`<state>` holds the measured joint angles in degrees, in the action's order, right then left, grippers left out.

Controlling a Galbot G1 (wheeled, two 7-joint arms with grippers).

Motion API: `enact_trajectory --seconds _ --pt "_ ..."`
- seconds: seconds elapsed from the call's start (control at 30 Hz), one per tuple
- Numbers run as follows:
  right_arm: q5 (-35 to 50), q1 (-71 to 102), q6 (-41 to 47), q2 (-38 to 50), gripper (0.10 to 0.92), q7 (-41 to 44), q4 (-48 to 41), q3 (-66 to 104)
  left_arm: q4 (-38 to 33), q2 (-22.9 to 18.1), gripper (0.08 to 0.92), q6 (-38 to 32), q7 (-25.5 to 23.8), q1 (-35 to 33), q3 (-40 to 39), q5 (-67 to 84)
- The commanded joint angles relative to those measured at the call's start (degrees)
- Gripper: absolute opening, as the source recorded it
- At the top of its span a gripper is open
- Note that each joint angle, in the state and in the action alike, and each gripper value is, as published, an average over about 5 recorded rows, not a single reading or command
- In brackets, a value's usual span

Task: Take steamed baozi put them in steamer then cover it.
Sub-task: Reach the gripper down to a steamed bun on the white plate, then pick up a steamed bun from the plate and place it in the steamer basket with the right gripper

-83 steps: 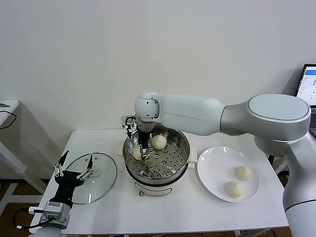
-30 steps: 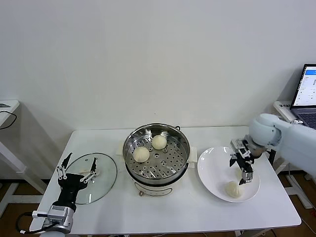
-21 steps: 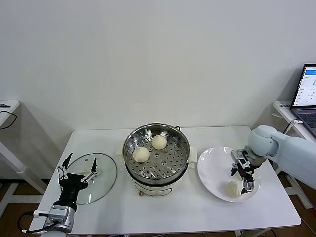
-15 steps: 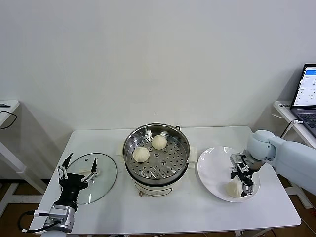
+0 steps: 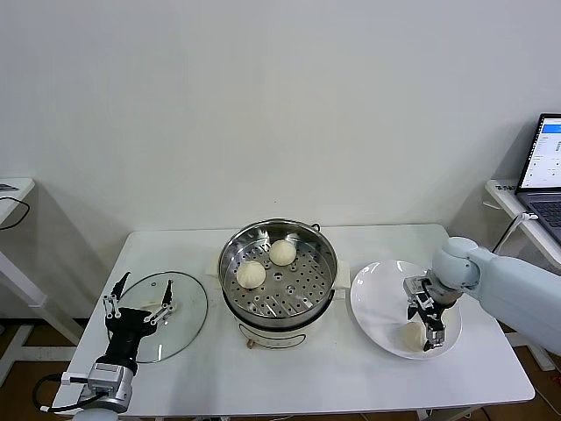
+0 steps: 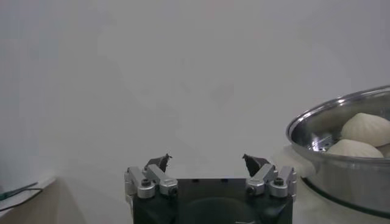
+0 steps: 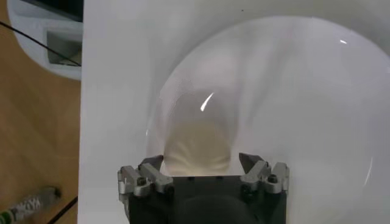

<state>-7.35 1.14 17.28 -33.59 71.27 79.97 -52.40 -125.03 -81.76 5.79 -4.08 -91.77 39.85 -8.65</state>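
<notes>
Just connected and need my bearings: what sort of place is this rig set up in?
Probably a lab or office test space, not a real kitchen: a bare white wall, a plain white table carrying only the steamer, a plate and a glass lid, and an open laptop on a side desk.

arm: glossy white rounded shell | tool (image 7: 203, 167): black body, silver screwed brackets, dark fingertips

Two cream baozi (image 5: 266, 263) in open steel steamer (image 5: 279, 303), another (image 5: 408, 337) on plate.
</notes>
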Motion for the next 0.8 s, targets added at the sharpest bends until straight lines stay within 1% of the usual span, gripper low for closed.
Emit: enact_trajectory --seconds 0.03,0.1,0.27,0.37,0.57,0.8 --pt "-0.68 1.13 -0.15 -0.66 0.819 -0.08 -0.94 0.85 0.17 -0.01 0.823 0.01 -0.02 0.09 -0.01 -0.02" --pt "-0.69 1.16 -0.15 -0.76 0.806 -0.01 -1.02 0.92 0.16 -0.02 0.823 0.01 -0.02 0.12 0.00 -0.02" --pt "-0.62 1.17 -0.18 -0.72 0.711 0.06 -1.11 1.06 0.14 0.00 0.823 0.04 -0.01 0.21 0.02 -0.02" --pt "-0.45 1.20 -0.16 -0.63 0.676 0.07 -1.02 1.33 0.20 -0.05 0.823 0.05 0.01 0.27 0.00 -0.02" --pt "1.74 -0.85 0.01 0.04 0.654 0.23 -0.47 1.82 0.02 -0.10 0.823 0.04 0.05 0.20 -0.13 -0.16" --pt "7.74 -13.11 0.20 1.35 0.653 1.22 0.32 -0.55 -0.62 0.04 0.823 0.23 0.07 -0.06 -0.20 -0.21"
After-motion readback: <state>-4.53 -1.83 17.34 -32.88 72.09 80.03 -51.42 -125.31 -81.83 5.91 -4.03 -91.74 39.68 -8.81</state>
